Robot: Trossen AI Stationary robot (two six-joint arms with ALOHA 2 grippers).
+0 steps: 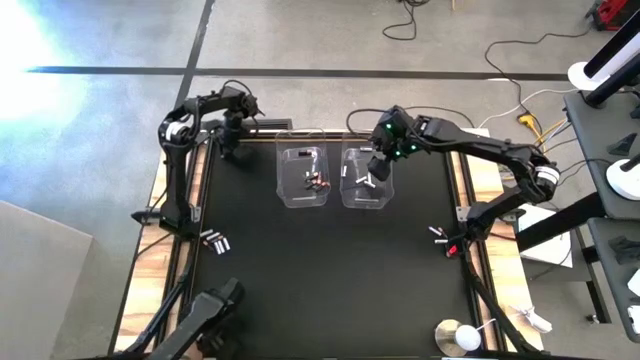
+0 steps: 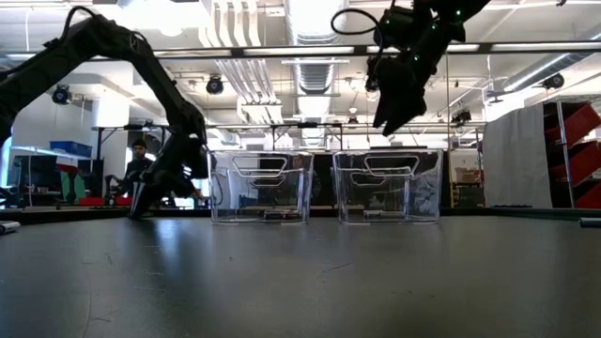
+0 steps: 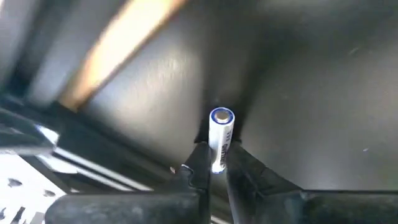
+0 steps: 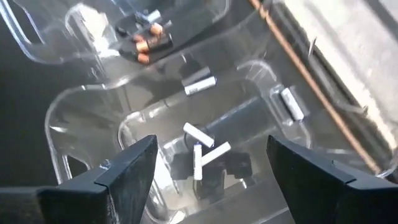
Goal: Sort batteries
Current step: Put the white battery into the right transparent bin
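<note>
Black tabletop (image 3: 298, 93); white battery (image 3: 221, 138) lengthwise between left end effector (image 3: 214, 171) fingers.

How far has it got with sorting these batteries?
Partly done. The left tub already holds a few dark batteries; the right tub holds white batteries. In hand: the left gripper, down at the table's far left corner, is shut on a white battery, while the right gripper hangs open over the right tub. Left: loose batteries near the left edge and a few more near the right edge.
</note>
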